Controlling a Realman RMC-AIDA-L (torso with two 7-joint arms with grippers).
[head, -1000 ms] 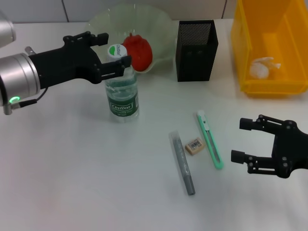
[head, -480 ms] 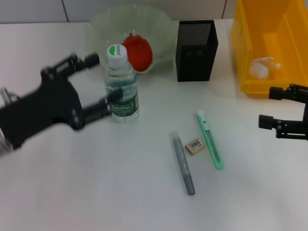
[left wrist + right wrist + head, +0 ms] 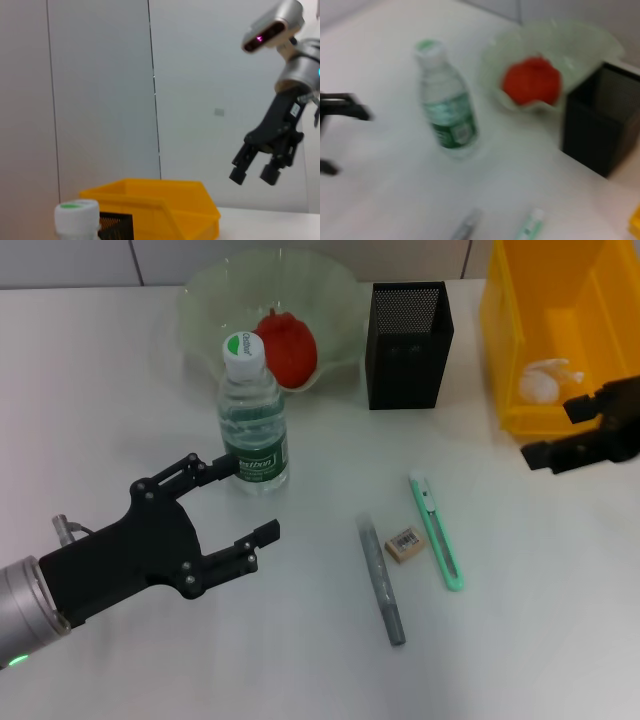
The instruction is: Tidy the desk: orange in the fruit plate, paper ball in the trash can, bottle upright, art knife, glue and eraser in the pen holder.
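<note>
The left gripper (image 3: pixel 232 502) has let go and dropped back, jaws spread empty, leaving the bottle (image 3: pixel 250 416) upright just beyond its fingertips, while the right gripper (image 3: pixel 570 430), open too, retreats toward the trash can (image 3: pixel 500 360).

Cut off and blurred parts
The trash can (image 3: pixel 560 340) is cut by the edge; the right wrist view blurs the bottle (image 3: pixel 447 107).

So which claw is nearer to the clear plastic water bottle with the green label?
Left. The left claw is open just in front of the bottle; the right claw is far across, by the yellow bin.
</note>
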